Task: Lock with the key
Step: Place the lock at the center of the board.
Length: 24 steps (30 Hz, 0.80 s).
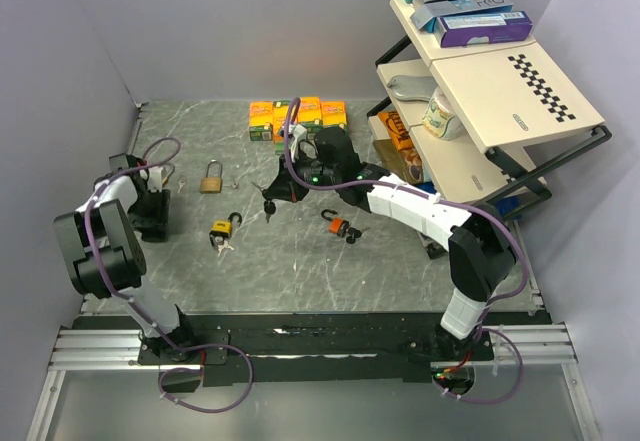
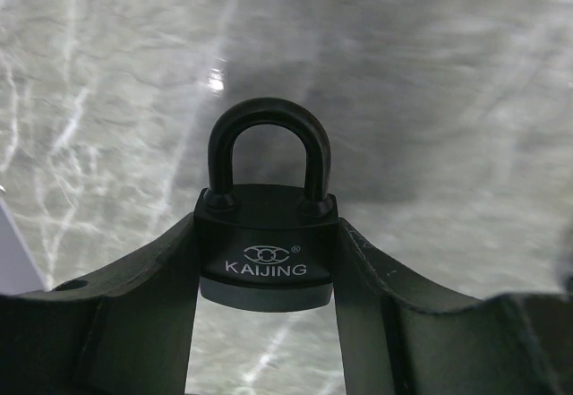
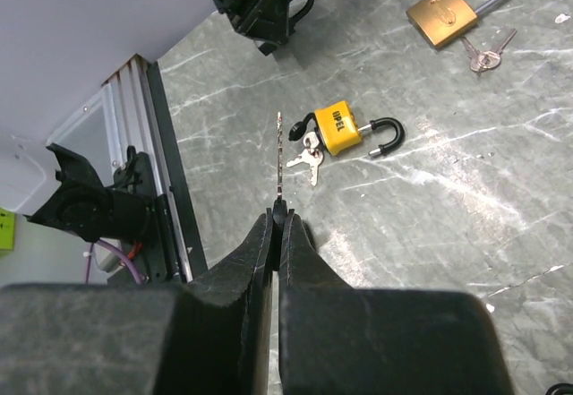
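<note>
Key [image 3: 279, 158] edge-on in right gripper [image 3: 278, 220] (bow hidden), teeth indistinct.

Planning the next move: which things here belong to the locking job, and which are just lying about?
In the job: black padlock in left gripper; key in right gripper.
Lying about: yellow padlock, brass padlock, orange padlock, boxes, shelf.

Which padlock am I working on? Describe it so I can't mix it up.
At the left side of the table stands the left gripper. The black padlock clamped between its fingers is yours: KAIJING in white on a dark body, unlike the loose brass padlock, yellow padlock and orange padlock.
</note>
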Tool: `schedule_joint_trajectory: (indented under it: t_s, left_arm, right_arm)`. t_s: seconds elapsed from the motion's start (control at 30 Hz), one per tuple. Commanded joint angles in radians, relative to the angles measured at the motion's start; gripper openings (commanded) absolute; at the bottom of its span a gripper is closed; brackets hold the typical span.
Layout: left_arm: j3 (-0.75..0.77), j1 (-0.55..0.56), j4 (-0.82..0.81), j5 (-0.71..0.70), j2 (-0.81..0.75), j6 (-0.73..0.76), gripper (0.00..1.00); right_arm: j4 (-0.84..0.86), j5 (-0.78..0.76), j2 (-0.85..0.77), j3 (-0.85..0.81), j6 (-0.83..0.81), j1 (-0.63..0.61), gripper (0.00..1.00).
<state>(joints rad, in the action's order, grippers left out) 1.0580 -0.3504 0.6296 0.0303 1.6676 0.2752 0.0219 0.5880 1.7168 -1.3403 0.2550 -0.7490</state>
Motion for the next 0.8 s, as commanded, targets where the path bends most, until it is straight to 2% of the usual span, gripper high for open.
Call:
schedule_joint_trajectory:
  t_s: [0.0,0.17,0.23,0.27,0.3,0.37,0.43,0.47,0.5,0.53,0.67,0.77]
  left_arm:
    - [0.068,-0.022,-0.067,-0.027,0.033,0.081,0.01]
    - [0.088,-0.053,-0.059,-0.029,0.086,0.108,0.01]
    - [0.094,-0.064,-0.059,-0.027,0.101,0.11,0.11]
    - [0.102,-0.064,-0.051,-0.029,0.106,0.11,0.28]
    - [0.106,-0.065,-0.048,-0.027,0.107,0.108,0.38]
    - [0.125,-0.064,-0.022,0.028,0.1,0.108,0.52]
    - [0.148,-0.065,0.057,0.103,0.069,0.095,0.71]
    - [0.178,-0.062,0.089,0.173,0.052,0.084,0.76]
    - [0.192,-0.058,0.155,0.218,0.037,0.069,0.99]
    - [0.207,-0.055,0.177,0.244,0.006,0.056,0.97]
    - [0.298,-0.05,0.266,0.333,-0.097,0.03,0.96]
    - [0.332,-0.045,0.3,0.57,-0.242,0.048,0.96]
  right_arm:
    - [0.015,0.013,-0.052,-0.029,-0.016,0.007,0.0]
    - [0.003,0.036,-0.043,-0.052,-0.019,0.022,0.0]
    - [0.003,0.045,-0.04,-0.054,-0.016,0.023,0.0]
    - [0.001,0.05,-0.042,-0.056,-0.017,0.026,0.0]
    - [0.004,0.053,-0.039,-0.056,-0.016,0.025,0.0]
    - [0.012,0.059,-0.04,-0.057,-0.014,0.027,0.0]
    - [0.016,0.067,-0.037,-0.065,-0.013,0.028,0.0]
    - [0.019,0.068,-0.037,-0.074,-0.011,0.03,0.0]
    - [0.027,0.07,-0.036,-0.077,-0.008,0.031,0.0]
    - [0.03,0.075,-0.033,-0.083,-0.002,0.033,0.0]
    - [0.045,0.087,-0.029,-0.112,0.023,0.039,0.0]
    - [0.093,0.094,-0.034,-0.125,0.072,0.049,0.0]
